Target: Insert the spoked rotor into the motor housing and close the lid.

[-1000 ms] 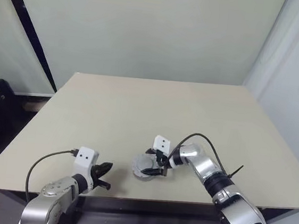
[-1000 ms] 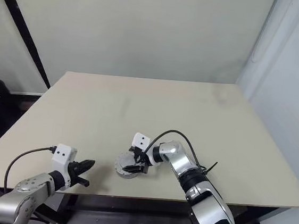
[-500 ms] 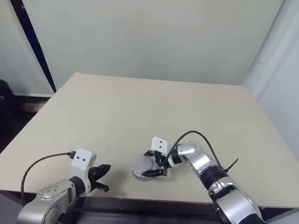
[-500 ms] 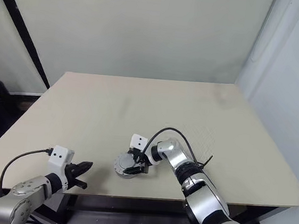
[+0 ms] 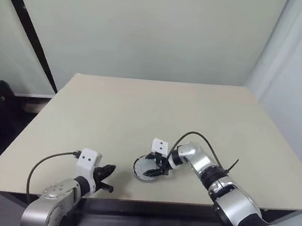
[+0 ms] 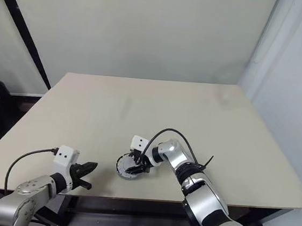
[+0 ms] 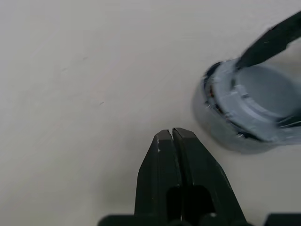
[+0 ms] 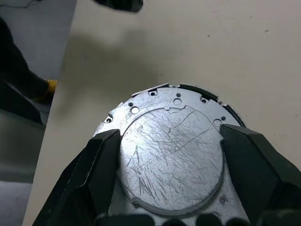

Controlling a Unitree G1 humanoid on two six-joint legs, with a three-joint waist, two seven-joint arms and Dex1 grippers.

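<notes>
Near the front edge of the plain beige rectangular tabletop (image 5: 140, 112) sits the round grey motor housing (image 5: 147, 169) with the scratched flat silvery metal lid (image 8: 171, 157) lying on top. Right end effector (image 8: 169, 150) has its black fingers spread on either side of the lid. Left end effector (image 7: 172, 134), fingers pressed together, hovers nearby over bare tabletop. Pale green walls stand behind, with a dark floor at the left.

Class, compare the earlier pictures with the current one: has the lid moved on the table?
No. The lid lies at the same spot near the table's front edge, between the right hand's fingers.
</notes>
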